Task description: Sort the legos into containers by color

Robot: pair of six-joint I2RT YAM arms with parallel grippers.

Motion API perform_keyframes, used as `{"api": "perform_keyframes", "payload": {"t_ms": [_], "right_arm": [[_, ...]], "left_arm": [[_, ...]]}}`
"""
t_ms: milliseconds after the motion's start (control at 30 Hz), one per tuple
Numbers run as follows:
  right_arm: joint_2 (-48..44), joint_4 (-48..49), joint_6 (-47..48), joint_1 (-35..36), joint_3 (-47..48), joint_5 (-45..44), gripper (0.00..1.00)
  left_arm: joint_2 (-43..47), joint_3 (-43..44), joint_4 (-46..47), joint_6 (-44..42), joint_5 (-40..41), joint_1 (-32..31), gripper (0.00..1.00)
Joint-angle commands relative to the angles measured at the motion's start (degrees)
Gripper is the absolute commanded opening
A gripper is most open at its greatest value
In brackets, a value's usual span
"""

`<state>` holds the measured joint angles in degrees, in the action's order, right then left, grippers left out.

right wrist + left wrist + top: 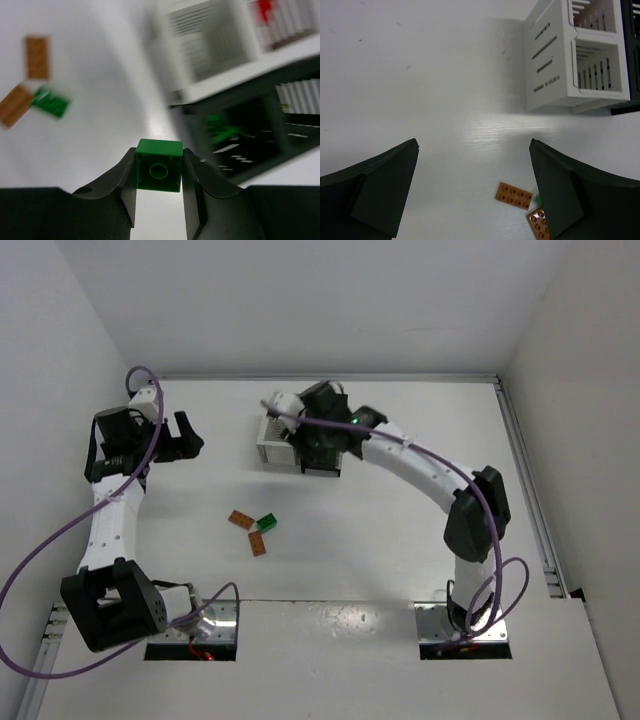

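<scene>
The white bench (400,570) carries the containers close to the middle of its far edge. There are 2 white bins (272,438), with the black bin (235,115) set against them on the side toward the right edge.

The right gripper (159,156) hangs over that cluster. Its jaws are closed to the width of 1 green brick (159,148), pinching it across 2 opposite side walls with its hollow face toward the wrist camera. The left gripper (474,144) hovers nearer the left edge, spread wide with nothing between its fingers.

A blurred green shape (217,125) sits inside the black bin, and a red patch (262,10) shows in 1 white bin. 3 loose pieces lie left of centre, nearer the near edge: 2 orange-brown plates (240,519) and a small green piece (267,523) just beside them.

These bricks are probably very light, rigid and smooth, so a firm squeeze should not harm them, but an off-centre pinch could let 1 twist or slip out. The held brick looks squarely seated. The plates are low and flat, so they are best taken across their 2 long edges with the fingertips close to the bench, and they may skid if nudged.
</scene>
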<state>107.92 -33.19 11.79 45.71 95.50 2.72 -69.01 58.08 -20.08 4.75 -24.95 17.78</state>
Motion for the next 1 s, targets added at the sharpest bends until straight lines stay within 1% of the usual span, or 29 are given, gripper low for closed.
{"api": "perform_keyframes", "payload": {"t_ms": [0, 67, 100, 133, 167, 233, 267, 433, 500, 633, 667, 733, 767, 800, 833, 900, 933, 967], "right_arm": [[3.6, -1.26, -2.03, -6.32, 8.7, -0.8, 0.0], [6.32, -1.96, -3.35, -10.36, 12.49, 0.44, 0.0], [9.56, -3.45, -3.88, -11.6, 16.69, 1.57, 0.0], [11.42, -4.68, -4.66, -12.83, 19.08, 2.46, 0.0], [13.18, -6.0, -4.67, -14.76, 23.63, 2.99, 0.0], [16.78, -8.38, -5.99, -16.18, 26.56, 5.53, 0.0], [17.41, -8.38, -5.99, -16.97, 27.79, 6.93, 0.0], [18.47, -9.43, -7.13, -17.5, 27.28, 10.81, 0.0], [18.47, -9.44, -7.13, -17.5, 25.09, 11.52, 0.0], [16.97, -8.29, -7.66, -17.5, 23.5, 13.1, 0.0], [16.97, -8.29, -7.66, -17.5, 23.5, 13.1, 0.02], [16.97, -8.91, -6.44, -16.98, 23.5, 13.71, 0.12], [17.5, -8.91, -6.43, -16.97, 22.8, 13.71, 0.19], [17.5, -8.91, -6.43, -16.97, 22.1, 13.71, 0.39], [17.5, -7.6, -6.43, -16.97, 21.57, 13.71, 0.49], [16.8, -6.28, -7.04, -16.97, 20.26, 13.19, 0.65], [16.19, -5.75, -7.57, -16.97, 20.25, 12.58, 0.68], [15.66, -5.75, -7.57, -16.97, 20.25, 12.57, 0.68]], "left_arm": [[2.73, -1.65, 1.44, -4.39, -5.28, -2.48, 1.0], [3.53, -2.18, 1.44, -5.54, -4.68, -3.89, 1.0], [3.53, -2.19, 0.22, -7.72, -4.67, -5.2, 1.0], [4.23, -2.19, -0.83, -9.31, -6.06, -5.82, 1.0], [4.76, -2.71, -2.15, -11.33, -7.29, -6.44, 1.0], [5.29, -3.67, -5.92, -16.32, -7.92, -9.58, 1.0], [5.9, -4.2, -6.9, -17.57, -6.7, -10.82, 1.0], [6.52, -7.81, -10.77, -24.51, -1.78, -18.11, 1.0], [7.05, -9.48, -11.38, -26.45, -0.28, -20.58, 1.0], [7.67, -11.93, -11.39, -27.52, 3.05, -24.62, 1.0], [7.67, -12.64, -11.39, -27.52, 3.67, -25.42, 1.0], [7.05, -13.25, -11.39, -27.52, 4.38, -27.35, 1.0], [6.53, -13.78, -10.87, -27.52, 4.38, -27.97, 1.0], [6.52, -13.79, -10.34, -26.73, 4.91, -28.67, 1.0], [6.0, -14.57, -9.81, -26.2, 4.91, -29.38, 1.0], [5.3, -15.19, -8.15, -26.2, 7.63, -32.1, 1.0], [5.29, -15.98, -7.44, -25.68, 8.59, -33.06, 1.0], [4.42, -15.99, -6.13, -25.67, 9.39, -34.9, 1.0]]}}
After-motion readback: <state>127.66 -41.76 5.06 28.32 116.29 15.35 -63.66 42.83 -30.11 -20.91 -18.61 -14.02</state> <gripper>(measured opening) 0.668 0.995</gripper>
